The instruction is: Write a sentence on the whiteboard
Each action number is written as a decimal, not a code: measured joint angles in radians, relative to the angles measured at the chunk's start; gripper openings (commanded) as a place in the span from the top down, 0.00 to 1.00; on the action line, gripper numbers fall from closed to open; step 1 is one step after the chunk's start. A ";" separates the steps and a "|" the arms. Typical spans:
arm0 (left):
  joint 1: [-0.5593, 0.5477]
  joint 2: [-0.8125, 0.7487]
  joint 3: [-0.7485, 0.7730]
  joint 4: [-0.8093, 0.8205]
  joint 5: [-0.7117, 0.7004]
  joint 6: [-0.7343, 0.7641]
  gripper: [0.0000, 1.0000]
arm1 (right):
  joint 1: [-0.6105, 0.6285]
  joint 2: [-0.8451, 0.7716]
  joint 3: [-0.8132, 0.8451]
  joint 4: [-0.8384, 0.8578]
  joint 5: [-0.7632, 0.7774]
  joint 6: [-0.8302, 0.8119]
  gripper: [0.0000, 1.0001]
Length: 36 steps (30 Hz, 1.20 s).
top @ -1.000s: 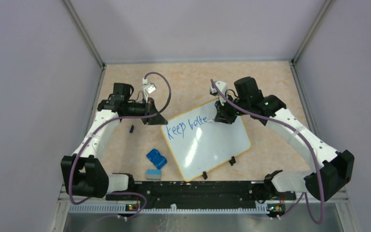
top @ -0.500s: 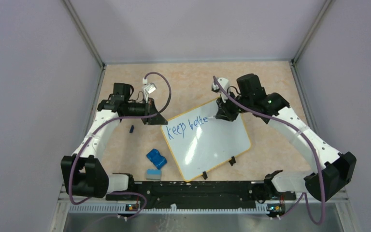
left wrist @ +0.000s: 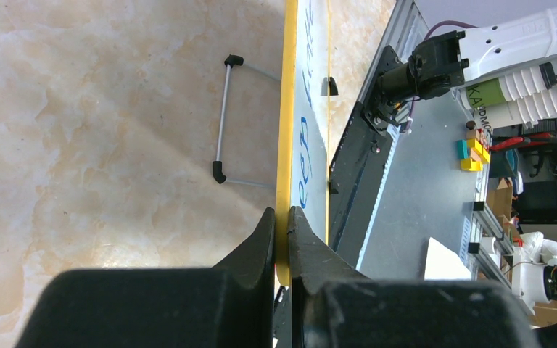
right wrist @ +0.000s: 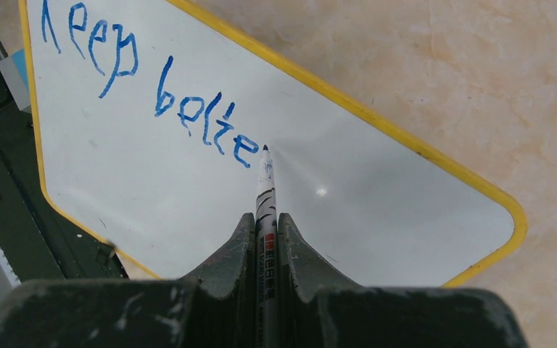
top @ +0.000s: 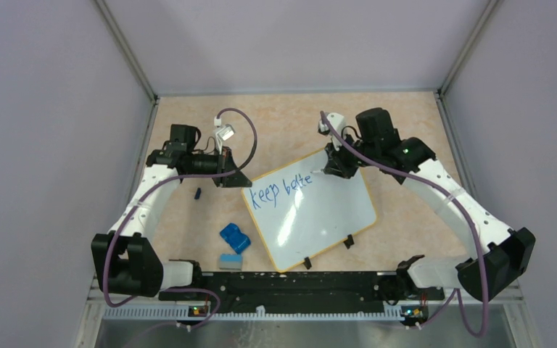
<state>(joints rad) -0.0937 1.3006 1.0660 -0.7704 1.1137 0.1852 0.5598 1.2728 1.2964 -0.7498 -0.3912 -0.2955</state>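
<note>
The whiteboard point(top: 312, 217) lies tilted mid-table, yellow-rimmed, with two black clips on its near edge. The sentence point(top: 281, 187) reads "keep bette" in blue along the upper edge; in the right wrist view the sentence point(right wrist: 152, 87) ends just left of the pen tip. My right gripper point(right wrist: 267, 221) is shut on a white marker point(right wrist: 265, 196), whose blue tip hovers just above the whiteboard point(right wrist: 377, 210) right after the last "e". My left gripper point(left wrist: 281, 217) is shut on the whiteboard's yellow rim point(left wrist: 287, 109) at its left corner. From above, the left gripper point(top: 238, 178) and right gripper point(top: 331, 172) flank the writing.
A blue eraser point(top: 235, 237) and a small grey-blue block point(top: 230, 262) lie left of the board near the front. A dark marker cap point(top: 198, 193) sits under the left arm. A wire stand point(left wrist: 226, 119) lies beside the board's rim. Grey walls close three sides.
The right gripper with the marker has shifted slightly right and up along the board's upper edge, past the last letter. The left arm and board have not moved.
</note>
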 measured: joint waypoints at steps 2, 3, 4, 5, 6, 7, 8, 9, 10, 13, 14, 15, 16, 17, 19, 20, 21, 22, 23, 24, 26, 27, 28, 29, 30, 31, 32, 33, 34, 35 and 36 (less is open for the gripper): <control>0.000 0.000 0.000 0.000 0.000 0.000 1.00 | 0.000 0.004 0.000 0.001 0.006 0.000 1.00; 0.000 0.000 0.000 0.000 0.000 0.000 1.00 | 0.000 0.009 0.000 0.001 0.010 -0.001 1.00; 0.000 0.000 0.000 0.000 0.000 0.000 1.00 | 0.000 0.012 0.000 0.001 0.013 -0.001 1.00; 0.000 0.000 0.000 0.000 0.000 0.000 1.00 | 0.000 0.015 0.000 0.001 0.016 -0.001 1.00; 0.000 0.000 0.000 0.000 0.000 0.000 1.00 | 0.000 0.017 0.000 0.001 0.020 -0.002 1.00; 0.000 0.000 0.000 0.000 0.000 0.000 1.00 | 0.000 0.018 -0.001 0.001 0.023 -0.003 1.00; 0.000 0.000 0.000 0.000 0.000 0.000 1.00 | 0.000 0.018 -0.001 0.001 0.026 -0.005 1.00; 0.000 0.000 0.000 0.000 0.000 0.000 1.00 | 0.000 0.018 -0.001 0.002 0.028 -0.008 1.00; 0.000 0.000 0.000 0.000 0.000 0.000 1.00 | 0.000 0.018 -0.001 0.002 0.029 -0.010 1.00; 0.000 0.000 0.000 0.000 -0.002 0.000 1.00 | 0.000 0.018 -0.009 0.003 0.031 -0.011 1.00; 0.000 0.000 0.000 0.000 -0.003 0.000 1.00 | 0.000 0.018 -0.013 0.004 0.031 -0.012 1.00; 0.000 0.000 0.000 0.000 -0.004 0.000 1.00 | 0.000 0.017 -0.014 0.001 0.031 -0.012 1.00; 0.000 0.000 0.000 0.000 -0.005 0.000 1.00 | 0.000 0.016 -0.020 0.004 0.031 -0.012 1.00; 0.000 0.000 0.000 0.001 -0.005 0.000 1.00 | 0.000 0.014 -0.022 0.002 0.031 -0.012 1.00; 0.000 0.000 0.000 0.001 -0.005 0.000 1.00 | 0.000 0.006 -0.033 0.002 0.031 -0.013 1.00; 0.000 0.000 0.000 0.001 -0.005 0.000 1.00 | 0.000 0.003 -0.039 0.002 0.031 -0.015 1.00; 0.000 0.000 0.000 0.000 -0.005 0.000 1.00 | 0.000 -0.002 -0.045 0.001 0.031 -0.016 1.00; 0.000 0.000 0.000 0.001 -0.005 0.000 1.00 | 0.000 -0.006 -0.052 0.001 0.031 -0.016 1.00; 0.000 0.000 0.000 0.001 -0.005 0.000 1.00 | 0.000 -0.009 -0.057 0.000 0.031 -0.016 1.00; 0.000 0.000 0.000 0.001 -0.005 0.000 1.00 | 0.000 -0.012 -0.061 -0.002 0.031 -0.016 1.00; 0.000 0.000 0.000 0.001 -0.005 0.000 1.00 | 0.000 -0.014 -0.064 -0.002 0.030 -0.017 1.00; 0.000 0.000 0.000 0.001 -0.005 0.000 1.00 | 0.000 -0.015 -0.064 -0.003 0.030 -0.017 1.00; 0.000 0.000 0.000 0.001 -0.005 0.000 1.00 | 0.000 -0.015 -0.064 -0.002 0.029 -0.017 1.00; 0.000 0.000 0.000 0.001 -0.005 0.000 1.00 | 0.000 -0.015 -0.064 -0.003 0.029 -0.017 1.00; 0.000 0.000 0.000 0.001 -0.005 0.000 1.00 | 0.000 -0.015 -0.064 -0.002 0.029 -0.017 1.00; 0.000 0.000 0.000 0.001 -0.005 0.000 1.00 | 0.000 -0.015 -0.064 -0.002 0.029 -0.017 1.00; 0.000 0.000 0.000 0.001 -0.005 0.000 1.00 | 0.000 -0.015 -0.064 -0.002 0.029 -0.017 1.00; 0.000 0.000 0.000 0.001 -0.005 0.000 1.00 | 0.000 -0.015 -0.064 -0.002 0.030 -0.017 1.00; 0.000 0.000 0.000 0.001 -0.005 0.000 1.00 | 0.000 -0.015 -0.064 -0.002 0.030 -0.017 1.00; 0.000 0.000 0.000 0.001 -0.005 0.000 1.00 | 0.000 -0.014 -0.064 -0.002 0.031 -0.017 1.00; 0.000 0.000 0.000 0.001 -0.005 0.000 1.00 | 0.000 -0.014 -0.064 -0.002 0.031 -0.017 1.00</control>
<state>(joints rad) -0.0937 1.3006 1.0660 -0.7692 1.1091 0.1852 0.5598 1.2583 1.2327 -0.7521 -0.3603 -0.3126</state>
